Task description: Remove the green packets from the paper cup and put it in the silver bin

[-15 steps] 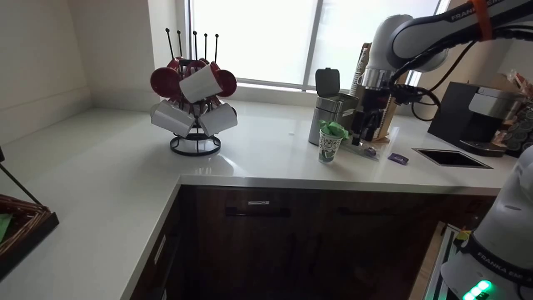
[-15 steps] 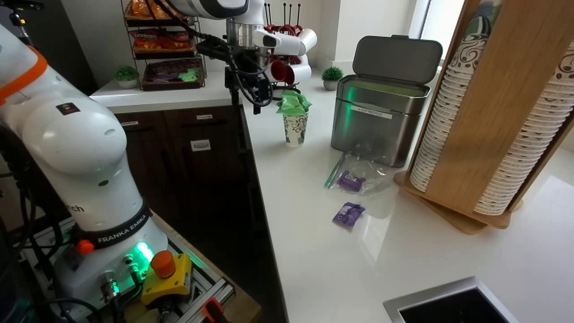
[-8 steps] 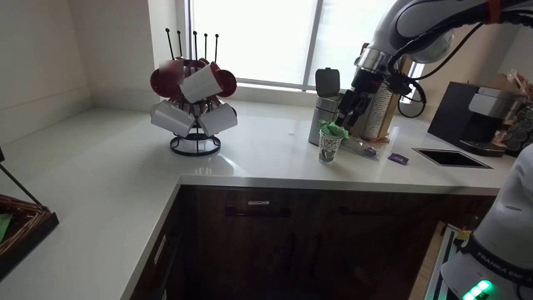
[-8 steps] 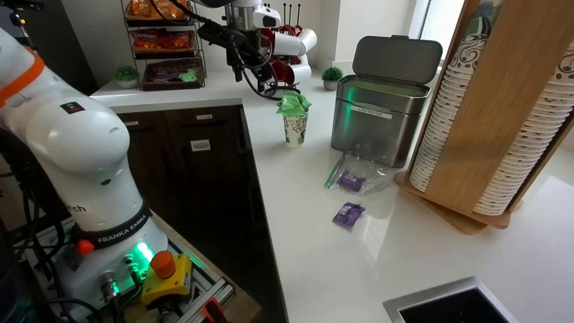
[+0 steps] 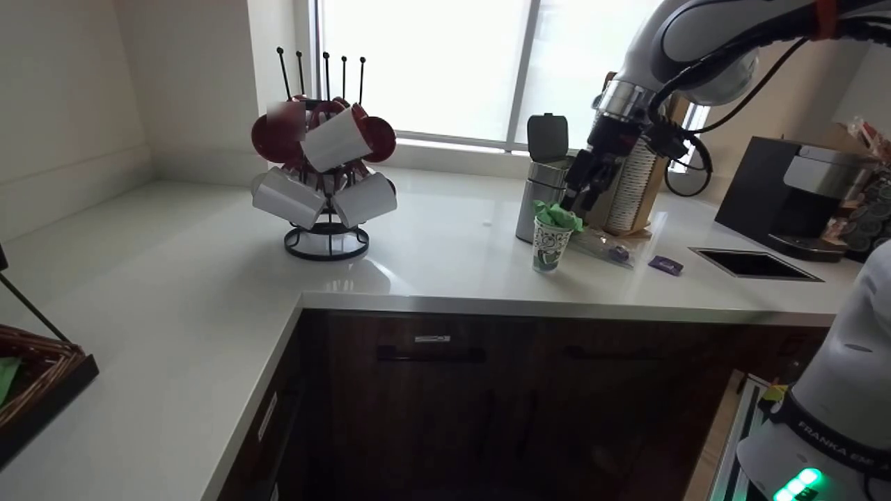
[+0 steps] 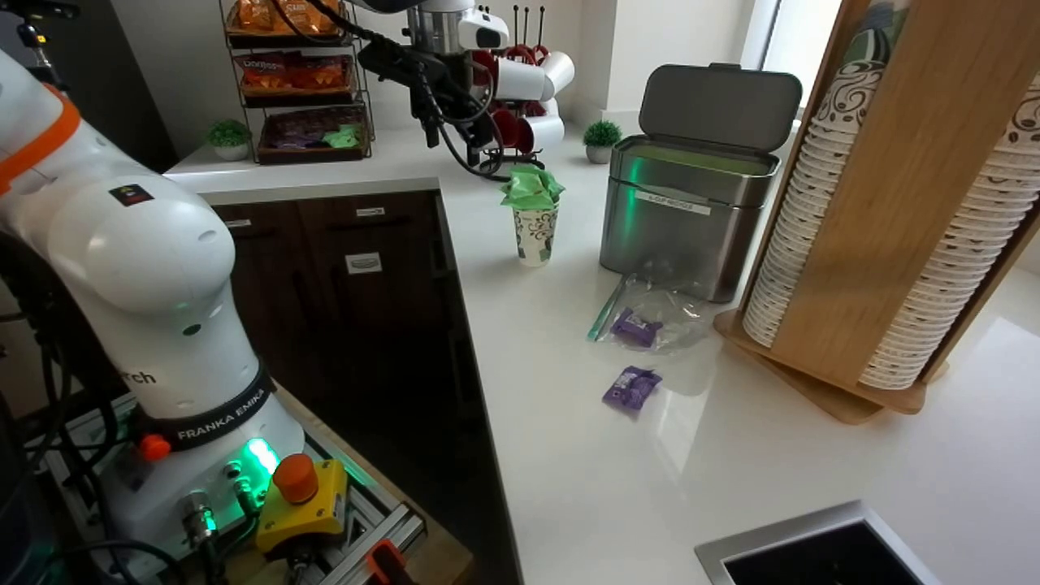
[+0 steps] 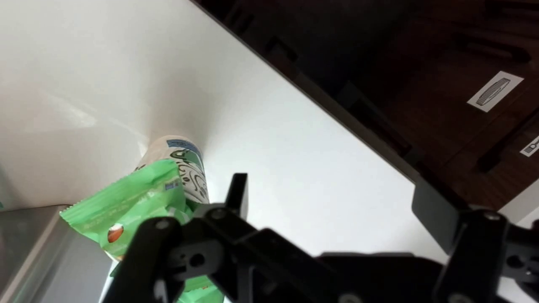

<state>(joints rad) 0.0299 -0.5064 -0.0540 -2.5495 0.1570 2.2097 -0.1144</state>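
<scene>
Green packets [image 5: 557, 215] stick out of a patterned paper cup [image 5: 550, 247] that stands upright on the counter. They also show in an exterior view, packets [image 6: 530, 188] above cup [image 6: 535, 237]. In the wrist view the packets [image 7: 139, 202] and cup [image 7: 191, 170] lie left of the jaws, partly hidden behind a finger. My gripper [image 7: 337, 204] is open, with nothing between its fingers. In both exterior views the gripper [image 5: 579, 202] [image 6: 452, 150] is tilted beside the packets and above counter height. The silver bin [image 6: 682, 223] stands near the cup with its lid up.
Purple packets lie on the counter, one loose [image 6: 632, 388] and one in a clear bag [image 6: 637, 328] before the bin. A wooden cup holder [image 6: 902, 244] stands beside the bin. A mug rack [image 5: 327, 236] and a recessed opening [image 5: 759, 264] are also there. The counter's front edge [image 5: 557, 306] is near the cup.
Over the first half second my gripper swung and tilted toward the cup, rising a little. Since then nothing has visibly moved. The cup and packets have stayed in place.
</scene>
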